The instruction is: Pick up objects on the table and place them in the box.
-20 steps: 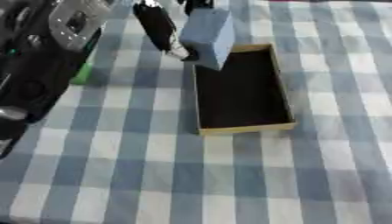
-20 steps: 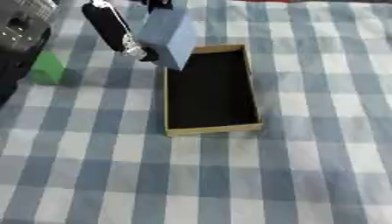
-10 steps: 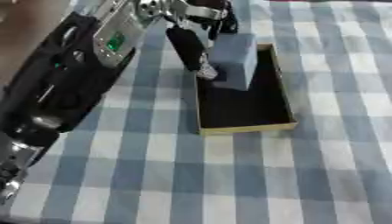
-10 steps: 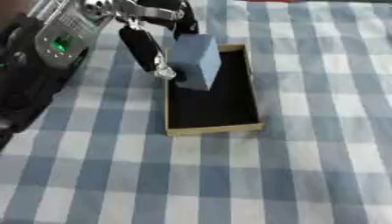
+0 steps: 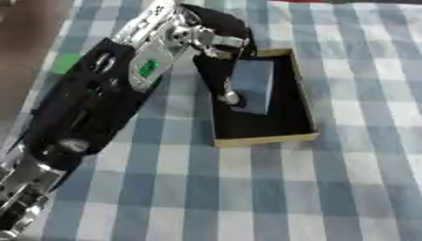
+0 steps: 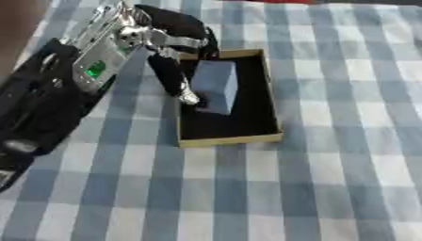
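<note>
The left hand reaches in from the lower left and is curled round a grey-blue block, with one dark finger running down the block's left face and the rest of the hand over its top. The block stands upright inside the box — a shallow tray with tan walls and a black floor — towards its far-left part. Whether the block's base already touches the floor cannot be told; it looks very near or just resting there. The hand has not let go.

The box lies on a blue-and-white checked cloth. A small green thing shows at the left edge, beside the forearm and mostly hidden by it; it may be another item to collect, though its shape cannot be made out.

The right hand shows in neither view.

As a judgement of progress: the block is over the line, inside the box walls, so this placement is almost done — what is left is for the fingers to open and the hand to lift clear without dragging the block over. After that, the green thing appears to be the only other candidate on the cloth; the rest of the visible cloth holds nothing else to pick.
</note>
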Controlling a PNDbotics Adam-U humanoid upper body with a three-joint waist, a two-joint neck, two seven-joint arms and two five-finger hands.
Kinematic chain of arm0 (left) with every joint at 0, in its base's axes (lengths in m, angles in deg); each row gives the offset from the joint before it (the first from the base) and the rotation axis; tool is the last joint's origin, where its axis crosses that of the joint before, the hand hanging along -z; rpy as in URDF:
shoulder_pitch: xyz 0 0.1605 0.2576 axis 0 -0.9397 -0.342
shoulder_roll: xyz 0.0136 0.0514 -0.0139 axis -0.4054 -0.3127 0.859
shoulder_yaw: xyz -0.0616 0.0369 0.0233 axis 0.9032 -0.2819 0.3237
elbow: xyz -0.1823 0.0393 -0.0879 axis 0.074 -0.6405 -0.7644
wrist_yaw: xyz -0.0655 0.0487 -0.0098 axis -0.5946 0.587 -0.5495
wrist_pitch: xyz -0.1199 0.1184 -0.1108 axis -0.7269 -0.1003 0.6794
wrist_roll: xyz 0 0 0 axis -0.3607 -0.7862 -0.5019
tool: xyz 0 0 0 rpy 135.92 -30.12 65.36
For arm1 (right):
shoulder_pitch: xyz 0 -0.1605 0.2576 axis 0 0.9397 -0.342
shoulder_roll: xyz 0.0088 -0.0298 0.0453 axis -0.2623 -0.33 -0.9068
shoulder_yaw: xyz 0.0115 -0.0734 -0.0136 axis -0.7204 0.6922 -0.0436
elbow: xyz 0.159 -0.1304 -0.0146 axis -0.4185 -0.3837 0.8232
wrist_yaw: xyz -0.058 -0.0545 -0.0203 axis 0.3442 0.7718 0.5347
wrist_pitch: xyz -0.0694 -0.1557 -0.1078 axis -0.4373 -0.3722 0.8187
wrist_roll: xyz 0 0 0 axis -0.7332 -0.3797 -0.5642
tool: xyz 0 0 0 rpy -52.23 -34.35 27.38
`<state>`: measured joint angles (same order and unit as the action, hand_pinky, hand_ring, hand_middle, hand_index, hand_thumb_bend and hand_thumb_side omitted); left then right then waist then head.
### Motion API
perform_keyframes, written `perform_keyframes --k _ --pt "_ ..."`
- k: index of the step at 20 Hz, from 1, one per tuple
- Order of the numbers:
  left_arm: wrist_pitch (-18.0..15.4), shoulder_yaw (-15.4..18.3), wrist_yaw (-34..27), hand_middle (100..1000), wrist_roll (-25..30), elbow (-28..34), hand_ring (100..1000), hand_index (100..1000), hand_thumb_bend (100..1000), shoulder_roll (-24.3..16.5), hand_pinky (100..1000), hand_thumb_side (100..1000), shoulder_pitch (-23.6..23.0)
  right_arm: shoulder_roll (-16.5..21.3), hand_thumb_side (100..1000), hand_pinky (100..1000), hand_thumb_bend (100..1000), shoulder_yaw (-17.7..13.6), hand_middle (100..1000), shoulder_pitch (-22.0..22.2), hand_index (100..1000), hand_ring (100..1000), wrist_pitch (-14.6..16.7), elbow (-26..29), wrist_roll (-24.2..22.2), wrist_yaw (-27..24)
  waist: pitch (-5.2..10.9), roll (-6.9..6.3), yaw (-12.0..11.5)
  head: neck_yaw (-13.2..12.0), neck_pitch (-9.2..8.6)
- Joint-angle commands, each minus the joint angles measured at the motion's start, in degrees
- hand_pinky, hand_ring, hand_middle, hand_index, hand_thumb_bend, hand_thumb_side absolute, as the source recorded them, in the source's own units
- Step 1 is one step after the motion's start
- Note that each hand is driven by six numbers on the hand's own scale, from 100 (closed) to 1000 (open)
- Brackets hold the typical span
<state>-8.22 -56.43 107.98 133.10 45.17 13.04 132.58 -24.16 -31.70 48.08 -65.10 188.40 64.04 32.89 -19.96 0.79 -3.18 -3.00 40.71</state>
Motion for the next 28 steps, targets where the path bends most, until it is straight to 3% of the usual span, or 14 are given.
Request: perform_keyframes --k 1,2,5,8,11,18,23,28 --pt "-1.2 0.2 2.3 806 -0.5 0.3 840 897 642 -0.3 831 542 0.9 0.9 1000 828 100 -0.6 805 -0.6 812 799 0.1 0.9 0.1 -0.4 1.17 0.14 0.1 0.1 -0.65" --pt "-1.4 0.3 3.1 827 -0.7 0.2 864 914 694 -0.4 844 563 0.9 0.9 1000 828 100 -0.6 805 -0.6 812 799 0.1 0.9 0.2 -0.4 1.18 0.17 0.1 0.1 -0.65" --pt "-1.9 0.6 5.1 844 -1.6 0.1 891 927 727 -0.3 856 594 0.8 0.9 1000 828 100 -0.6 805 -0.5 813 799 0.1 0.9 0.2 -0.4 1.21 0.23 0.1 0.1 -0.6" --pt "-1.9 1.6 4.4 828 -3.2 1.6 878 911 639 -0.8 843 590 0.7 1.0 1000 828 100 -0.6 805 -0.5 813 799 0.1 0.9 0.2 -0.4 1.24 0.3 -0.1 0.2 -0.53" --pt "-1.8 3.1 2.6 825 -4.4 5.6 875 909 626 -3.3 840 594 1.3 1.3 1000 828 100 -0.7 805 -0.2 813 799 0.1 0.9 0.3 -0.3 1.37 0.22 -0.5 0.3 -0.28" --pt "0.1 7.4 -5.0 830 -4.5 13.2 885 907 640 -14.8 848 586 1.3 2.3 1000 828 100 -1.3 805 0.8 812 798 -0.2 0.9 1.0 0.2 1.91 -0.31 -2.1 1.6 0.72" --pt "0.1 9.9 -7.8 831 -4.0 13.6 893 904 640 -22.4 855 558 -1.1 2.8 1000 828 100 -1.4 806 1.2 813 799 -0.4 0.9 1.2 0.4 1.99 -0.08 -2.8 2.5 0.95" --pt "-0.3 11.9 -9.1 833 -3.3 11.9 900 904 679 -27.2 858 537 -3.4 3.1 1000 829 100 -1.6 806 1.2 813 799 -0.6 0.9 1.3 0.4 1.7 0.57 -3.0 2.7 0.54"
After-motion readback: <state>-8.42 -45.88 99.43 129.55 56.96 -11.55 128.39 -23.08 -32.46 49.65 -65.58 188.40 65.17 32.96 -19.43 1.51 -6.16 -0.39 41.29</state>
